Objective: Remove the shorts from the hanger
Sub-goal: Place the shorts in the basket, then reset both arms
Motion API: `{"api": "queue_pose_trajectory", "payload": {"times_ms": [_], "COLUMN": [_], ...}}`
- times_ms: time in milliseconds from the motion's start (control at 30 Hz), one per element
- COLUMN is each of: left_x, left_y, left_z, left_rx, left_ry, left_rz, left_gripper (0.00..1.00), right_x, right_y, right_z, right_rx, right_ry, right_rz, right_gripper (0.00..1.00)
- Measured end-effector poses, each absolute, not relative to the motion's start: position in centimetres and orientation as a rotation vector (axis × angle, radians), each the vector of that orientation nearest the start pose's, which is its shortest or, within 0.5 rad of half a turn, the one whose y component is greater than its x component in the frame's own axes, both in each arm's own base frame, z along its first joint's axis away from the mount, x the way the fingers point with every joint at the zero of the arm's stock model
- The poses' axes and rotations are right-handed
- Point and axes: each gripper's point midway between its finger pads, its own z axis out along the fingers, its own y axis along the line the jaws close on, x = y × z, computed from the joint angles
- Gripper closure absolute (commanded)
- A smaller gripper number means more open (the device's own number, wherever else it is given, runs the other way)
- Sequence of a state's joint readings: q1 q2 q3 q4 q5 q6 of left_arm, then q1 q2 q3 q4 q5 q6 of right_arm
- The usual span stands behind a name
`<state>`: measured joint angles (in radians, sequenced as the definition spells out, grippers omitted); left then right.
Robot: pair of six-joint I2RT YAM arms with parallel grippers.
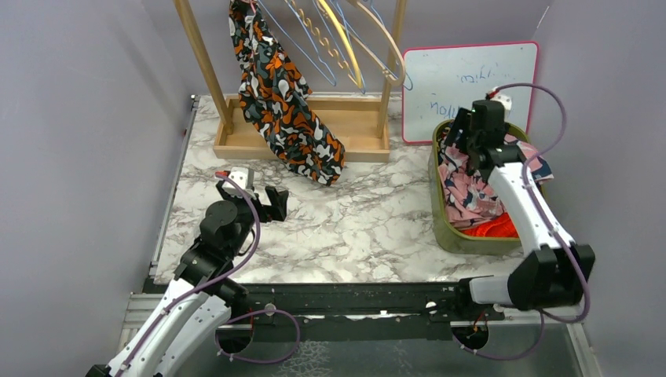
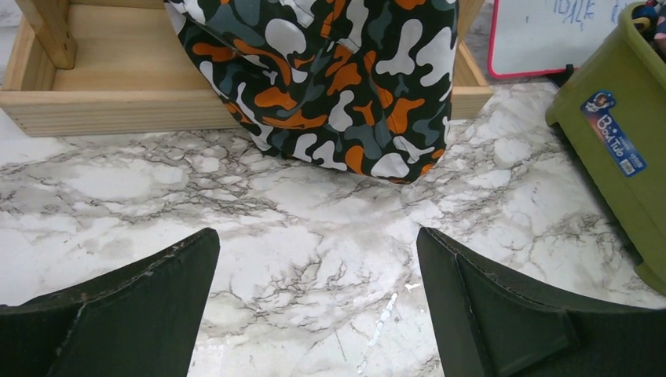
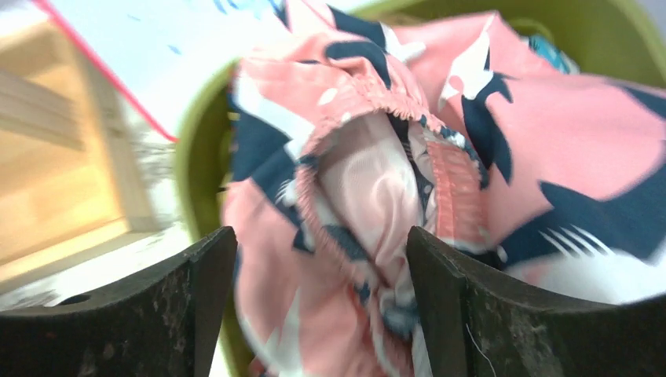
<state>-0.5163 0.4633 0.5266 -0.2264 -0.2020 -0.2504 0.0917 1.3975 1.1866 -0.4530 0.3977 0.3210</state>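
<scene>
One pair of shorts (image 1: 287, 118) hangs up: the black ones with orange and white blobs. They hang from the top of the wooden rack (image 1: 206, 63), next to a bunch of bare hangers (image 1: 345, 39), and their bottom end flops over the rack's wooden tray (image 1: 361, 118) and hangs free above the marble table (image 1: 361, 236). The hanger that holds them is at the very top edge and I cannot see it well. Other shorts lie in the green tub (image 1: 444, 232) on the right, a pink pair (image 1: 471, 192) on top and a bright orange pair (image 1: 496, 228) near the front. The right gripper (image 1: 463, 137) is over that tub with its fingers (image 3: 157, 314) apart; pink cloth shows between them, but nothing looks pinched. The left gripper (image 1: 276, 203) is well above the table, opened very wide, holding nothing, and it faces the bottom of the hanging pair. I think these shorts are light, soft and floppy. They will bend and stretch when pulled, and thin smooth cloth could slip out of a loose pinch. A good place to grab is probably a thick bunch of cloth low down, near the left gripper, or higher by the waist so the pull goes straight off the hanger. Pulling too hard might tip the rack or drag the hanger along.
</scene>
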Motion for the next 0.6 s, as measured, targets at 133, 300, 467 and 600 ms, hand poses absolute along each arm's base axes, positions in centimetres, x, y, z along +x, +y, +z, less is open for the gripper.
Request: {"api": "queue_pose_trajectory", "payload": {"times_ms": [133, 300, 467, 600], "left_x": [24.5, 25.2, 26.4, 27.9], "left_y": [-10.1, -8.7, -7.1, -4.5], "left_z": [21.8, 20.0, 19.9, 19.6], "left_rx": [0.053, 0.009, -0.067, -0.173], "left_ry": [1.779, 1.864, 1.919, 1.960], "left_rz": [-0.337, -0.223, -0.114, -0.020], "left_gripper": [0.01, 0.01, 0.01, 0.01], "right_x": [37.9, 35.0, 33.1, 33.3], "right_y": [-0.5, 3.1, 7.2, 8.9], "right_z": [26.7, 32.9, 34.6, 34.0], "right_rx": [0.397, 0.235, 0.051, -0.023], "right_ry": [1.989, 1.801, 1.727, 1.751], "right_rz": [-0.058, 0.208, 0.433, 0.513], "right_gripper": [0.13, 0.12, 0.10, 0.02]}}
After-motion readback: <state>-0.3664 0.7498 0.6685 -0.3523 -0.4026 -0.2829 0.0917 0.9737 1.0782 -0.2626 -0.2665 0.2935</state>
